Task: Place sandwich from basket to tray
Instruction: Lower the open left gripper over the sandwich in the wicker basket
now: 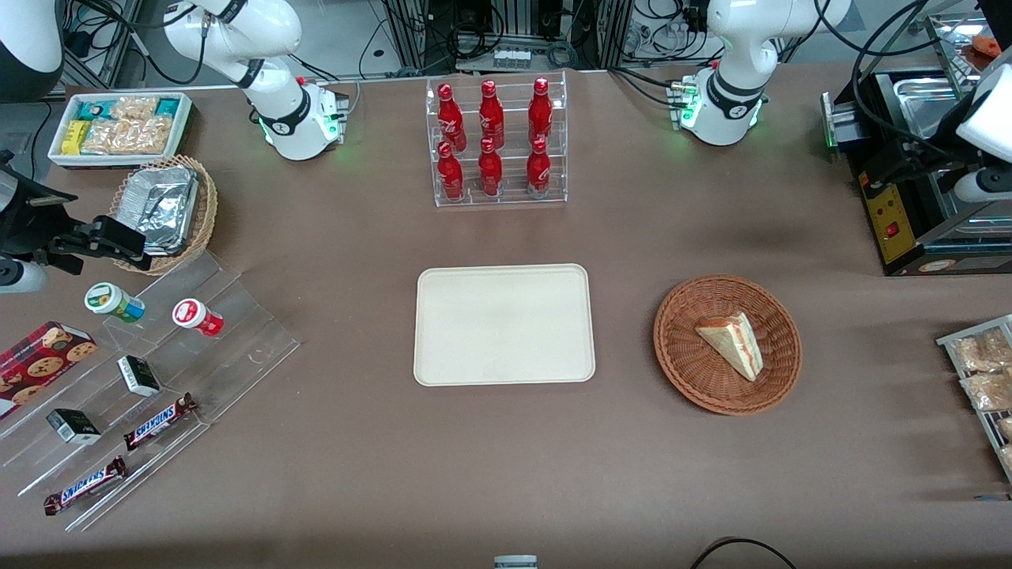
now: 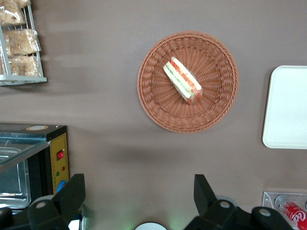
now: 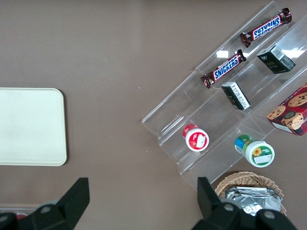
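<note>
The sandwich (image 1: pixel 732 343) lies on its side in the round reddish-brown basket (image 1: pixel 686 357), a pale wedge with red and green layers showing along its cut edge, set a little off the basket's middle. Taking that basket as the landmark: the cream tray (image 1: pixel 504 324) sits beside it toward the parked arm's end of the bench (image 1: pixel 506 466), apart from it and with nothing on it. Farther from the front camera than the basket, and nearer the tray's line, stands a clear rack of red bottles (image 1: pixel 496 141). Toward the working arm's end of the bench from the basket there is a black oven-like box with a yellow panel (image 1: pixel 893 213), and nearer the camera a wire rack of wrapped pastries (image 1: pixel 980 371). Nothing lies between basket and tray, and nothing covers the sandwich.

The gripper (image 2: pixel 139 196) hangs well above the bench, beside the basket and nearer the black box, not over the sandwich. Its two fingers (image 2: pixel 72 194) are spread wide apart, holding nothing and touching nothing
</note>
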Controlling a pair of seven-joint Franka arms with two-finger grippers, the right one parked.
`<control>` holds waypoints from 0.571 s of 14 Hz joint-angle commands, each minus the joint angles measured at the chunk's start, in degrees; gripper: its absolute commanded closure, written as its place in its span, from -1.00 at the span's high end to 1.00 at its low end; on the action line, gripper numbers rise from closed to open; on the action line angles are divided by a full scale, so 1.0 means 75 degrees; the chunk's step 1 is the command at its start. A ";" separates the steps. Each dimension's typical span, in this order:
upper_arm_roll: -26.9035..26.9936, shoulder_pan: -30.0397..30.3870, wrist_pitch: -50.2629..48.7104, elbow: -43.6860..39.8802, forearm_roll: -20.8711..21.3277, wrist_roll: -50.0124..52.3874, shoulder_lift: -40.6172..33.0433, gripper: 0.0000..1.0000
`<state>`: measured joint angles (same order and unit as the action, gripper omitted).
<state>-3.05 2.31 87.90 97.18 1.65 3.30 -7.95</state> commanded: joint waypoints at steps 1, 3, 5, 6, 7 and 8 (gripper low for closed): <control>0.0008 -0.0039 -0.0071 -0.0546 -0.0021 0.0134 0.0485 1.00; 0.0020 -0.0027 -0.0071 -0.0547 -0.0067 0.0145 0.0509 1.00; 0.0032 -0.0027 0.0103 -0.0338 -0.0009 0.0180 0.0661 1.00; 0.0043 -0.0004 0.0360 -0.0162 -0.0020 0.0204 0.0743 1.00; 0.0043 0.0020 0.0745 0.0107 -0.0067 0.0343 0.0836 1.00; 0.0055 0.0020 0.1178 0.0376 -0.0079 0.0600 0.0861 1.00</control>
<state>-2.81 2.42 92.15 97.02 1.65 4.97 -2.50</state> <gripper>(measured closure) 0.000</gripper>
